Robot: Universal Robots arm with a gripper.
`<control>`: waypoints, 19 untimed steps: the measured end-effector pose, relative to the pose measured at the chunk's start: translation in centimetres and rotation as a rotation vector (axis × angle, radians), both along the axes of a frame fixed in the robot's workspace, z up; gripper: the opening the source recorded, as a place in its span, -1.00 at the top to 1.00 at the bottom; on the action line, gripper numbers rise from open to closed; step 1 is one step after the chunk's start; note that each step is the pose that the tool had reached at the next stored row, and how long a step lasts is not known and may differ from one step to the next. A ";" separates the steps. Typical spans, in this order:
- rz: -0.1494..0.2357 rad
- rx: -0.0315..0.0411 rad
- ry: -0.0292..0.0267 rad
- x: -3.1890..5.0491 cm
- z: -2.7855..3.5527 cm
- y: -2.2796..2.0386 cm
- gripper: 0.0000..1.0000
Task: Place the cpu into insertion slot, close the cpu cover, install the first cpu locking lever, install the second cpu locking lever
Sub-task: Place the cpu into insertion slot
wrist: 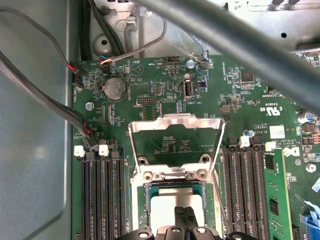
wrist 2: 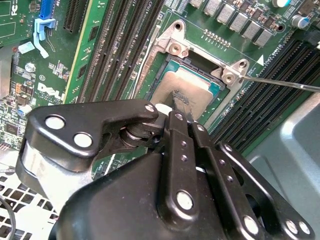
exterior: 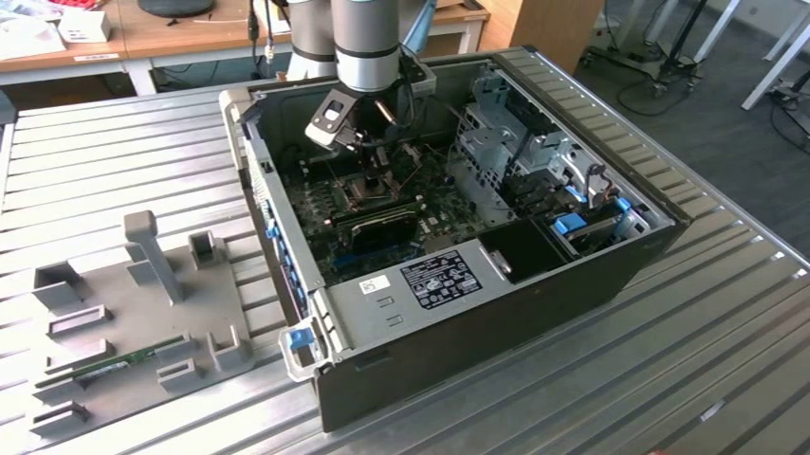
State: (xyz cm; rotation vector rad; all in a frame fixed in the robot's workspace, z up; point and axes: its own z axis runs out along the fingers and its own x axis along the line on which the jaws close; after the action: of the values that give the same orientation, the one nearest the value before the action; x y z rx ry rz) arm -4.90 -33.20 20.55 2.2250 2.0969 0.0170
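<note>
Lying flat inside the insertion slot (wrist 2: 164,70), the cpu (wrist 2: 195,82) is seen with its dull metal top facing up, framed by the socket's dark edge in both wrist views. The hand (wrist 2: 181,102) is held directly over the chip, clenched, its two black fingers pressed together with nothing visible between them. Their tips are placed at the cpu's top near one edge, though actual contact cannot be judged. In the first wrist view, the cpu cover (wrist: 172,120) is shown swung open on its hinge. It is tilted up away from the socket, so the green board is seen through its cut-out centre. A thin metal lever (wrist 2: 280,82) is seen running out from one socket corner, not latched down.

Long black memory slots (wrist: 102,195) are set on both sides of the socket, and a round coin battery (wrist: 113,89) is mounted beyond the raised cover. In the exterior view, the arm (exterior: 367,47) is lowered into an open computer case (exterior: 532,284) laid on its side on the slatted metal tabletop (exterior: 708,313). A grey fixture tray (exterior: 139,313) is placed towards the exterior view's left, with a green memory stick (exterior: 120,365) lying on it.
</note>
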 end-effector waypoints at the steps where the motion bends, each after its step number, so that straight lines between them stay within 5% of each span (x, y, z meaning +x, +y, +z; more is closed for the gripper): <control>1: 0.000 0.0000 0.0000 0.00 -0.02 0.00 0.79; 19: 0.000 0.0002 -0.0001 0.00 0.07 0.16 0.79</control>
State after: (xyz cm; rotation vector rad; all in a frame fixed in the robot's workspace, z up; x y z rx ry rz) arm -4.90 -33.04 20.62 2.2250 2.0969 0.0174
